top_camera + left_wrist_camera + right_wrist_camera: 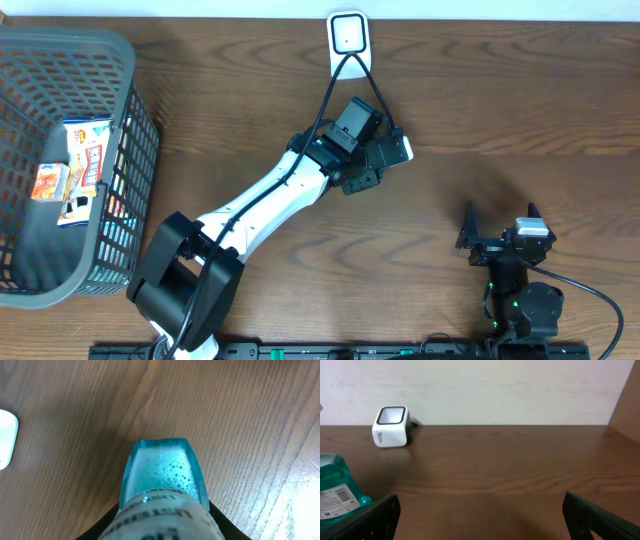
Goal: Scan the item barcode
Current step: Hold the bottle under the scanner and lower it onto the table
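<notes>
The bottle [160, 475] is clasped in the left gripper [385, 155], near the scanner [347, 33]; pickup is done, the scan itself is judged still undone; the right gripper [500, 222] is spread wide, empty, well apart; bare table is left around the scanner; the basket [130, 60] is set far left.

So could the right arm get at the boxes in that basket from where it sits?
Probably not: the basket stands on the far side, beyond the left arm, which stretches across between, holding a bottle.
</notes>
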`<control>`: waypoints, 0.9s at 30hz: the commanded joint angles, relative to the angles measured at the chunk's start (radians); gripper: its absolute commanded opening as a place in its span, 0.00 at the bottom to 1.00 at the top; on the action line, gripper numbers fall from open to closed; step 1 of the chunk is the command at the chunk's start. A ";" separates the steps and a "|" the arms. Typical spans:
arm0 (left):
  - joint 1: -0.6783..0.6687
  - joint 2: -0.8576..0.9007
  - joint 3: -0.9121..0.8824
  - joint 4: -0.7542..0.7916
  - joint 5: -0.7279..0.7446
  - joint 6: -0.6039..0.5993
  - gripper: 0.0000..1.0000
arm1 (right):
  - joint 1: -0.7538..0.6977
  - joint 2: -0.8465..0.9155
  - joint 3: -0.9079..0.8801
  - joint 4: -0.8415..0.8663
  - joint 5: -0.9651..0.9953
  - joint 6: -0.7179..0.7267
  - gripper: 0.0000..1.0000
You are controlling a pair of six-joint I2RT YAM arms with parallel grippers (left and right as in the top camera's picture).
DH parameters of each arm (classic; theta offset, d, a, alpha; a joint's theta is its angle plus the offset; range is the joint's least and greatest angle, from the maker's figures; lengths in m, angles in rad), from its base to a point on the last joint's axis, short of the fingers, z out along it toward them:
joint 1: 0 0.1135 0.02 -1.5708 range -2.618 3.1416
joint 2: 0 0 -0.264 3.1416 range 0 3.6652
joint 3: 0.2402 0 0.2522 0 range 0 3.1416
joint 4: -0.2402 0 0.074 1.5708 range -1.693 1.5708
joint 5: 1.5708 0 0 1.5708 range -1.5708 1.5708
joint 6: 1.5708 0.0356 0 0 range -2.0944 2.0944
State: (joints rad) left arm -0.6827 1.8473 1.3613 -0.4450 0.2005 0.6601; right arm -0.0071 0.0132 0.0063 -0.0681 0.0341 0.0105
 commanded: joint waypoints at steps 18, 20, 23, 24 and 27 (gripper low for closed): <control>0.003 -0.021 0.027 -0.077 0.185 -0.030 0.45 | 0.002 0.000 -0.001 -0.004 0.005 -0.011 0.99; 0.003 -0.026 0.027 -0.077 0.185 -0.037 0.45 | 0.002 0.000 -0.001 -0.004 0.005 -0.011 0.99; 0.003 -0.037 0.029 -0.078 0.185 -0.049 0.45 | 0.002 0.000 -0.001 -0.004 0.005 -0.011 0.99; 0.003 -0.040 0.029 -0.078 0.185 -0.053 0.45 | 0.002 0.000 -0.001 -0.003 0.005 -0.011 0.99; 0.003 -0.041 0.029 -0.081 0.185 -0.056 0.45 | 0.002 0.000 -0.001 -0.003 0.005 -0.011 0.99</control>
State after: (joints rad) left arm -0.6819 1.8420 1.3621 -0.5198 0.3649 0.6243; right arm -0.0071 0.0132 0.0063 -0.0677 0.0341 0.0105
